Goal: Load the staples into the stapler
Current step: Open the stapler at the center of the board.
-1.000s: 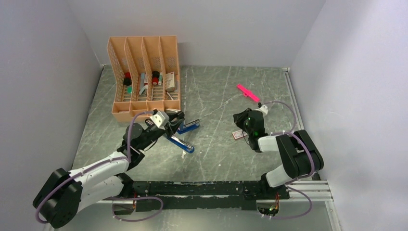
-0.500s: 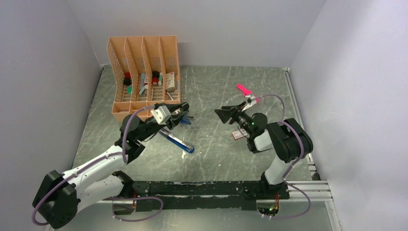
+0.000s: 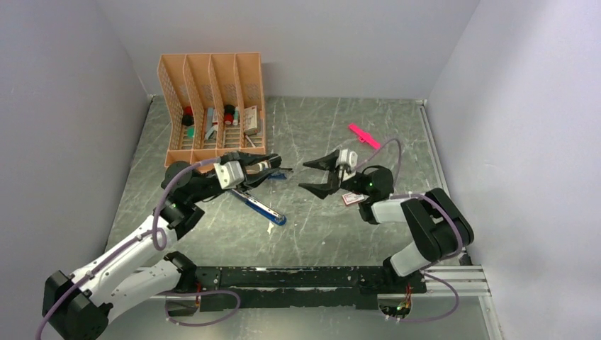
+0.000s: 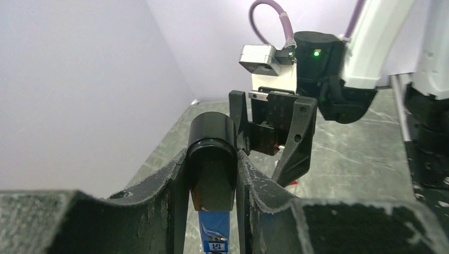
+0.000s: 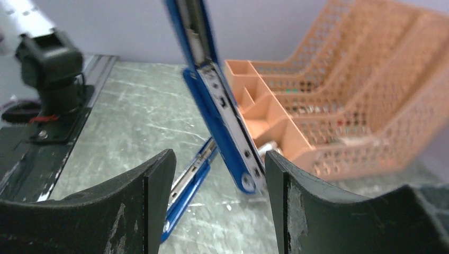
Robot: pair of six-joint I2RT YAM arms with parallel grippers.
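Observation:
One blue stapler (image 3: 261,208) is held in the air, and another lies on the table. My left gripper (image 3: 275,167) is shut on the black end of the raised stapler. My right gripper (image 3: 305,176) is open and empty, and it faces the left gripper from a short way to the right. In the right wrist view the stapler's silver channel (image 5: 222,116) stands tilted between my open fingers (image 5: 153,206), farther off. The small pink-and-white staple box (image 3: 350,199) lies under the right wrist. No loose staple strips show.
An orange mesh organiser (image 3: 212,106) with small items stands at the back left, and it also shows in the right wrist view (image 5: 360,106). A bright pink plastic stick (image 3: 365,136) lies at the back right. Grey walls close in on three sides.
My left gripper has lifted the held stapler higher. My right gripper has swung left, away from the staple box, and now faces the stapler with its jaws wide open.

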